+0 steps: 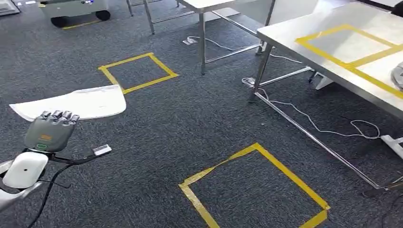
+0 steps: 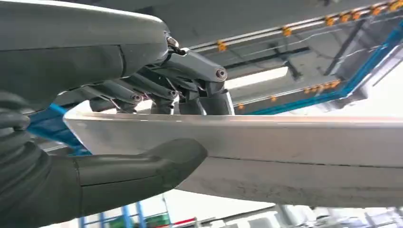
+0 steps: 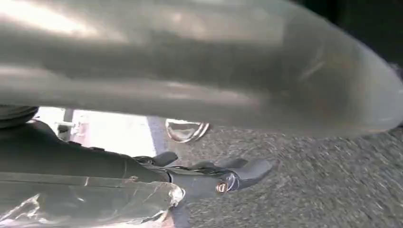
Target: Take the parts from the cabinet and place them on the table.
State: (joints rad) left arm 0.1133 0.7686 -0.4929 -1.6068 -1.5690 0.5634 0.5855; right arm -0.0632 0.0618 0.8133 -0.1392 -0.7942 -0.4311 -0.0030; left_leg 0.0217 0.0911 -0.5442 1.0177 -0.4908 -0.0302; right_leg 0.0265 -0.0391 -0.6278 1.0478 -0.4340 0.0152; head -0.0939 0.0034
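My left hand is low on the left over the carpet and grips a flat white panel part by its near edge. Close up, the thumb presses under the panel and the fingers curl over its top. My right hand is empty; its large shiny grey thumb lies blurred across the view against its dark fingers. The steel table stands at the right, marked with yellow tape rectangles.
Yellow tape squares mark the carpet. White cables trail under the table by its legs. A second steel frame stands behind, and a wheeled cart at the far left. A grey object sits at the table's right edge.
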